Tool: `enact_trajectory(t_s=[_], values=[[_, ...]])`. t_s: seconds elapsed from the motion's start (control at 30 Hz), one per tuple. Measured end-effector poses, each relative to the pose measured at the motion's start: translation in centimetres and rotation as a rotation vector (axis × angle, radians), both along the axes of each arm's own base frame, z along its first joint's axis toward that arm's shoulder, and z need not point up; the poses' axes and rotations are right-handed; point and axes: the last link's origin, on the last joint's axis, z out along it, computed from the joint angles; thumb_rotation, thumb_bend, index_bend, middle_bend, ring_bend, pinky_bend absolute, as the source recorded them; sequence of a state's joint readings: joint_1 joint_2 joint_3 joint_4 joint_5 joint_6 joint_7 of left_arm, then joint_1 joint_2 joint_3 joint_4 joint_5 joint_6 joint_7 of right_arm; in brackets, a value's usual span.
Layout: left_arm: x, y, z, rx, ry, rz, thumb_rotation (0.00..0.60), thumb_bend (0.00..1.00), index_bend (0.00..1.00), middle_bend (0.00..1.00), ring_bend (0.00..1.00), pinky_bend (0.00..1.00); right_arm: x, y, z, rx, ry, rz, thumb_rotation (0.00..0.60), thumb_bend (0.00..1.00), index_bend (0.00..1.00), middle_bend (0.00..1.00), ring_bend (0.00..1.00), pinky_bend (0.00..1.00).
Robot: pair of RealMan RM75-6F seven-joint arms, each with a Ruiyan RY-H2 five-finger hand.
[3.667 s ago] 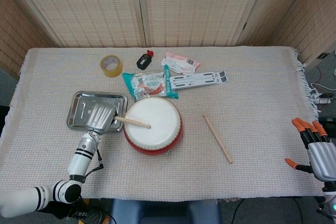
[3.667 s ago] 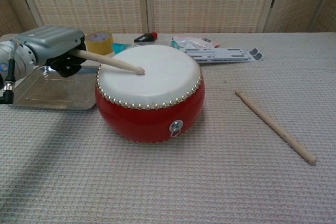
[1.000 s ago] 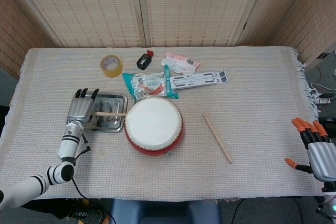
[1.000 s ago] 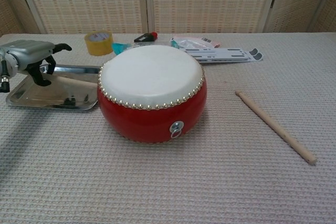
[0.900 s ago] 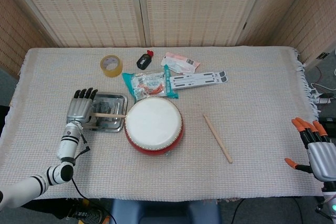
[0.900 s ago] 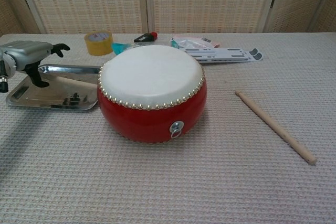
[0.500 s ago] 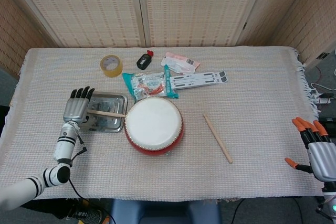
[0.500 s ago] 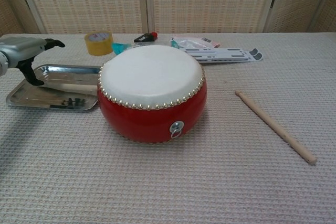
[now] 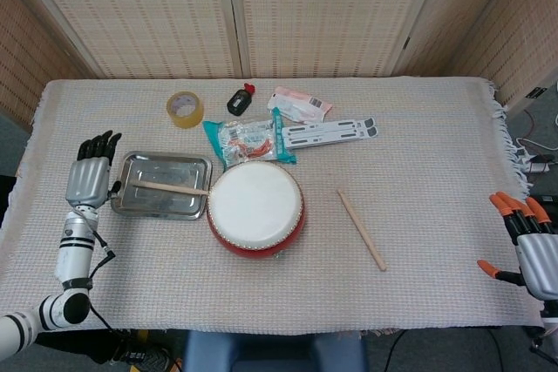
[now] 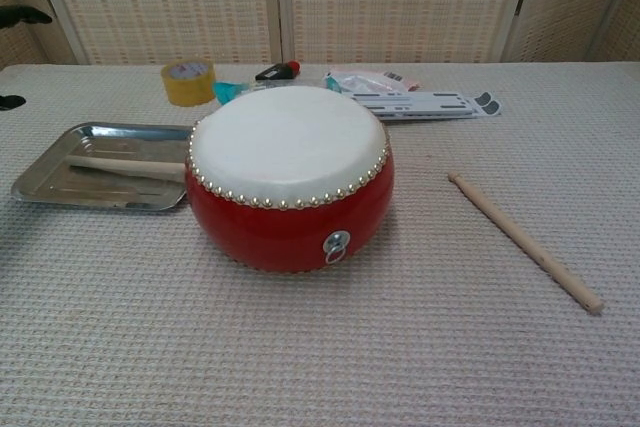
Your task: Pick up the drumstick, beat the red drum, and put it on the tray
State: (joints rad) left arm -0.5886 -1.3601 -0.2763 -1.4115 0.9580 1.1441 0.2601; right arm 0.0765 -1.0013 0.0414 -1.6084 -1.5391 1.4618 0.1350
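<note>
The red drum point(image 9: 255, 208) point(image 10: 289, 175) with a white skin stands mid-table. A wooden drumstick point(image 9: 171, 187) point(image 10: 125, 167) lies inside the metal tray point(image 9: 129, 206) point(image 10: 40, 190) just left of the drum. A second drumstick point(image 9: 362, 230) point(image 10: 525, 240) lies on the cloth right of the drum. My left hand point(image 9: 90, 176) hovers left of the tray, fingers spread, holding nothing; only its fingertips point(image 10: 22, 15) show at the chest view's left edge. My right hand point(image 9: 527, 246) hangs past the table's right front corner, fingers apart and empty.
Along the back lie a yellow tape roll point(image 9: 185, 109) point(image 10: 187, 81), a black bottle with a red cap point(image 9: 239, 99), a green snack packet point(image 9: 249, 141), a pink packet point(image 9: 299, 104) and a white flat stand point(image 9: 331, 131) point(image 10: 420, 103). Wicker screens stand behind the table.
My left hand let go of the drumstick in the tray, opened and drew back leftward off the tray. The right hand stayed put.
</note>
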Motion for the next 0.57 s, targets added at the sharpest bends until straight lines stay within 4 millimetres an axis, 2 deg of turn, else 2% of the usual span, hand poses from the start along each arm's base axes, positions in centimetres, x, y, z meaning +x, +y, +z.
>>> enact_trajectory(t_s=[0.17,0.3,0.57], values=[[-0.7,-3.1,2.2,0.058,-0.05,-0.021,0.6,0.34,0.16,0.06,0.0,0.02,0.1,-0.6,0.2,0.017,-0.019,0.001,0.6,0.01,0.07,0.05,0.0,0.0],[-1.6,-6.6,3.3,0.102,-0.084,-0.021,0.6,0.33,0.16,0.06,0.0,0.02,0.1,-0.7,0.1,0.027,-0.025,0.009,0.6,0.02,0.07,0.05,0.0,0.0],[-2.7,-12.5,3.9,0.134,-0.056,-0.051,0.6,0.34,0.16,0.06,0.0,0.02,0.2,-0.1,-0.5,0.032,-0.035,0.023,0.6,0.02,0.07,0.05,0.0,0.0]])
